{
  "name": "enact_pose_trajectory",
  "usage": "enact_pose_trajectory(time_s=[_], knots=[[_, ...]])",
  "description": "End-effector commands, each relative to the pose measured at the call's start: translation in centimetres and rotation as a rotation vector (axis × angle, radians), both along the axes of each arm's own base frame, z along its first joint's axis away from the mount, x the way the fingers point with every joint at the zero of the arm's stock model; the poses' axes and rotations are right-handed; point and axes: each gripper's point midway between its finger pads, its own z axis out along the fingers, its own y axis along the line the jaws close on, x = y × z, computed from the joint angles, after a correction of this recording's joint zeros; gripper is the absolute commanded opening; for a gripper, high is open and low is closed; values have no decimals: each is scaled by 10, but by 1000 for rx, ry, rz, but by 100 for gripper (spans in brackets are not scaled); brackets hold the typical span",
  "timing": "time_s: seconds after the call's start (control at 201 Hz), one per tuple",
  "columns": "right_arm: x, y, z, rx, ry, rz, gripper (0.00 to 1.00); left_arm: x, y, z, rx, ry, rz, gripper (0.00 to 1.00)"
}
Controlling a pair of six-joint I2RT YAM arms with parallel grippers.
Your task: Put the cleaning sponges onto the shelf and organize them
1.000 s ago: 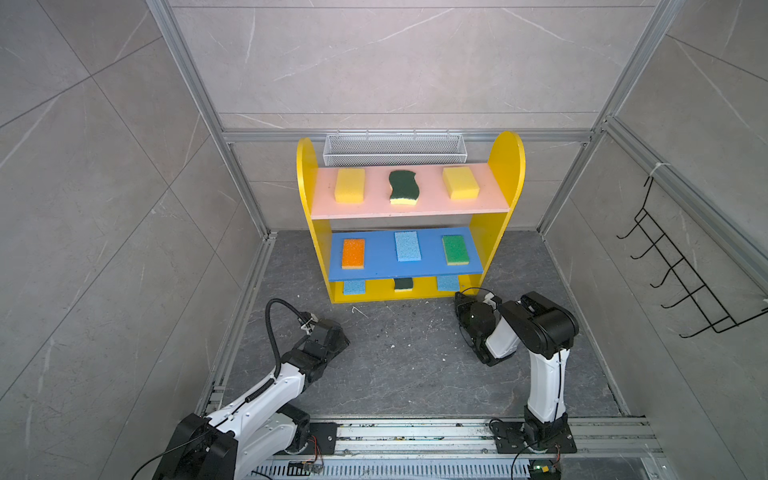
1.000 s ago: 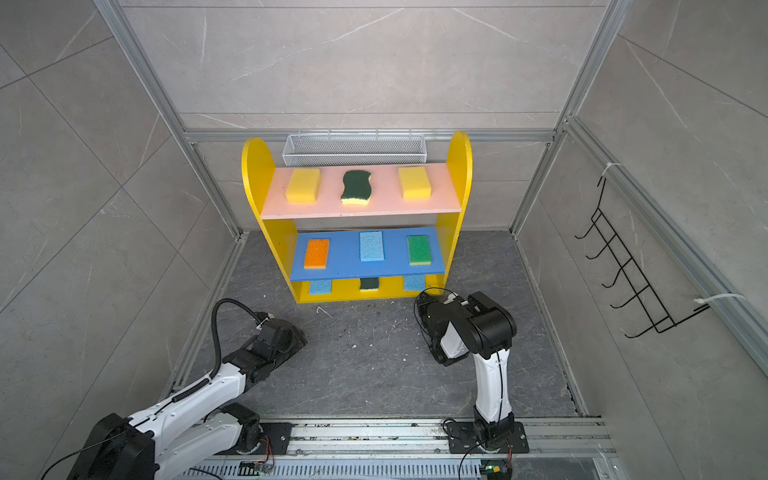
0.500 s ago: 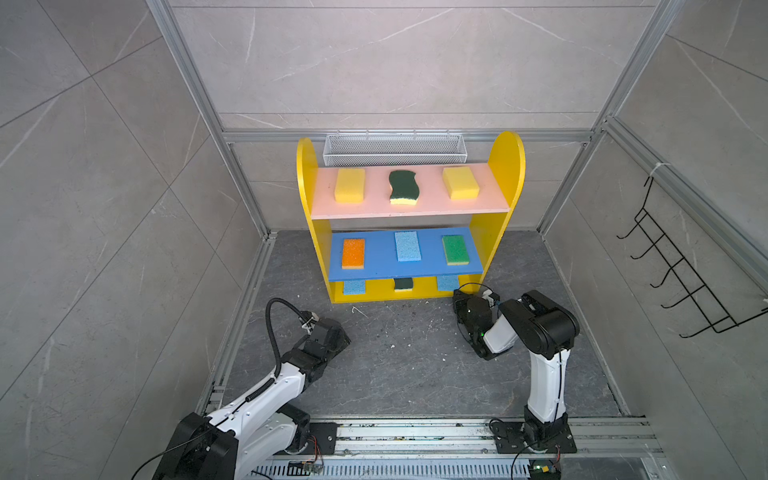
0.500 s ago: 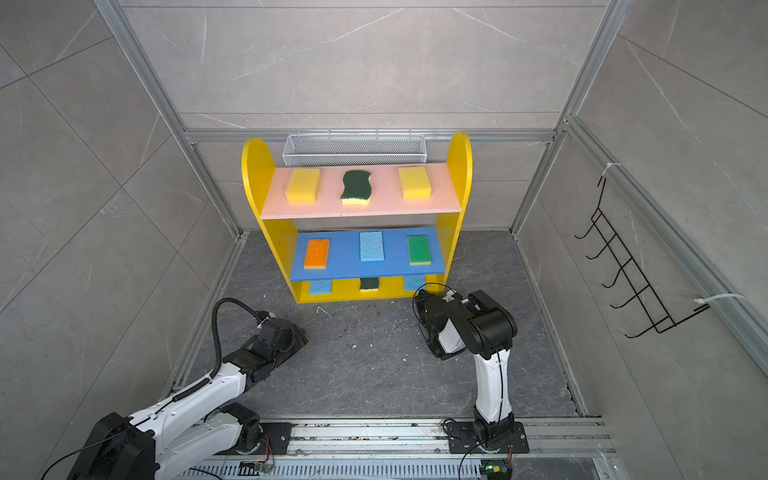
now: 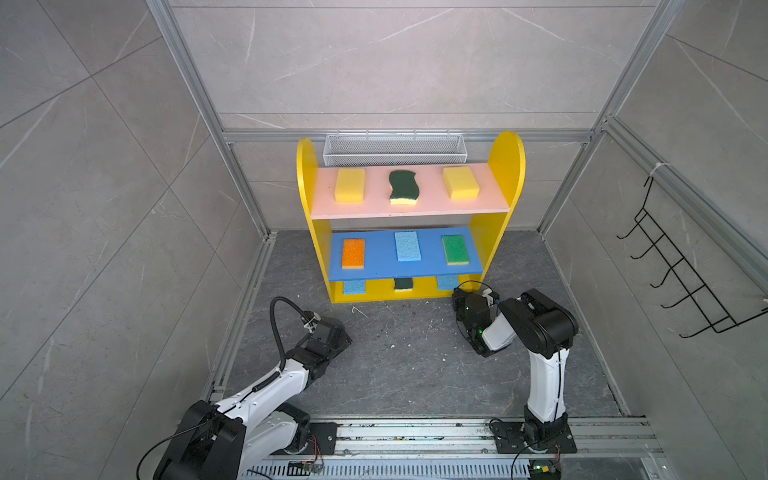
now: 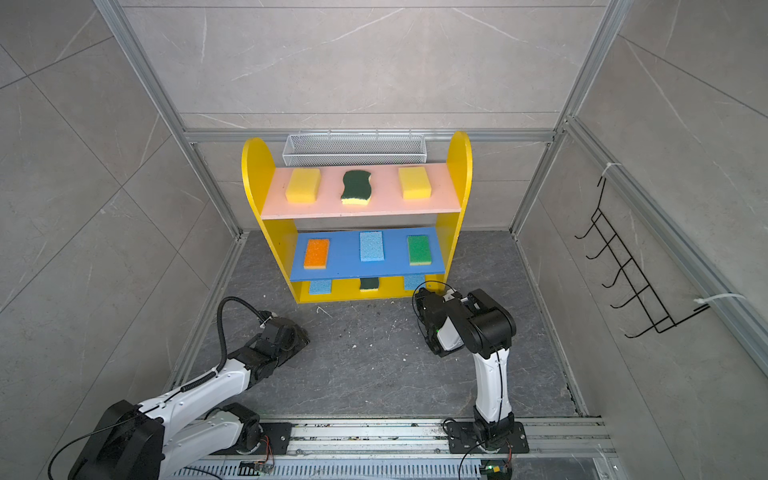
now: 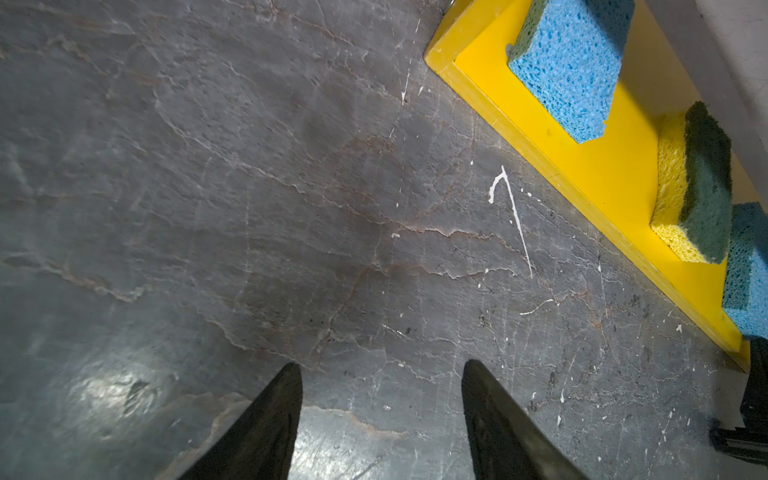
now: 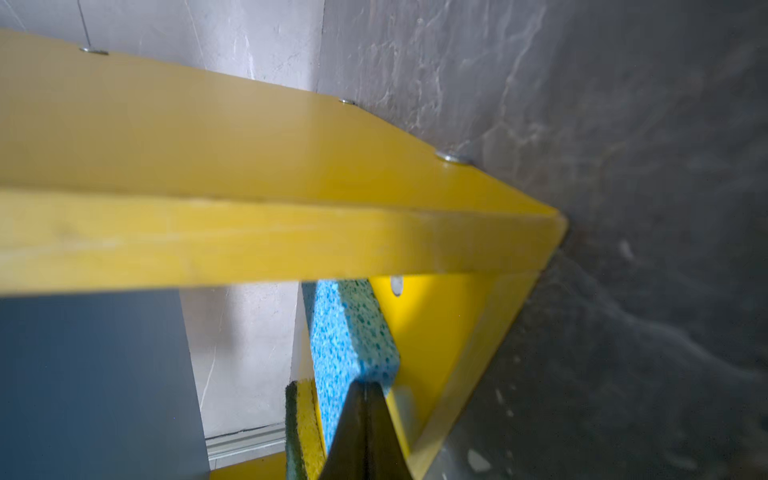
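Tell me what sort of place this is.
Probably a robot test cell dressed as a bathroom or kitchen corner, not a real room: grey tile-look panels set in an aluminium frame, a left arm and right arm on a floor rail, and a toy-bright shelf of sponges.

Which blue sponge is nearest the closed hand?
The light blue sponge at the yellow base's right end, beside the right hand; the other two lie farther left.

9 sponges on yellow shelf
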Motion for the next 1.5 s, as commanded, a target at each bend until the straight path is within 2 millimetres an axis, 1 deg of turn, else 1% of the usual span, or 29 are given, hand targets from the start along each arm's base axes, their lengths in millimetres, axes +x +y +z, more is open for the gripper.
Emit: enact_pose_trajectory(time_s=[0.0, 0.129, 0.294, 0.403, 0.478, 0.642, 0.777, 0.851, 0.866, 0.871, 0.891, 1.026, 1.07, 1.08, 1.095, 1.175, 1.205, 1.28, 1.404, 1.499], knots=[[-18, -17, -56, -87, 178, -32, 0, 8, -4, 11, -12, -41, 0, 64], [-18, -17, -55, -80, 172, -30, 0, 8, -3, 9, -14, -38, 4, 64], [-20, -18, -58, -80, 180, -22, 0, 7, -3, 9, -15, -38, 4, 64], [-20, -15, -54, -69, 156, -7, 0, 6, -3, 9, -16, -38, 4, 64], [-25, -15, -51, -72, 147, 6, 0, 6, -1, 11, -11, -43, 8, 64], [-39, -21, -34, -134, 121, 31, 0, 4, 2, 21, 10, -56, 5, 64], [-49, -16, -14, -150, 116, 97, 0, -4, 7, 31, 64, -55, 10, 64], [-56, -7, 1, -169, 111, 172, 0, -8, 11, 41, 107, -57, 7, 64], [-57, -6, 4, -176, 113, 184, 0, -9, 12, 44, 115, -58, 7, 64], [-58, -5, 9, -177, 104, 191, 0, -9, 12, 44, 118, -58, 7, 64], [-61, -5, 13, -188, 108, 204, 0, -11, 14, 47, 131, -55, 5, 64], [-87, -15, 42, -299, 142, 251, 0, -20, 19, 67, 190, -61, -17, 64], [-95, -18, 55, -344, 152, 269, 0, -22, 21, 74, 199, -62, -27, 64], [-98, -19, 52, -355, 173, 277, 0, -23, 21, 75, 201, -63, -30, 64], [-101, -20, 56, -369, 179, 284, 0, -24, 21, 78, 206, -61, -35, 64], [-112, -18, 78, -456, 188, 362, 0, -29, 24, 91, 240, -56, -71, 64], [-116, -18, 84, -485, 193, 391, 0, -30, 30, 98, 275, -56, -64, 65], [-125, -19, 99, -544, 207, 443, 0, -34, 37, 116, 320, -56, -73, 65], [-138, -27, 117, -608, 200, 470, 0, -40, 51, 151, 370, -98, -69, 65], [-144, -32, 132, -645, 182, 495, 0, -43, 56, 178, 389, -148, -85, 67]])
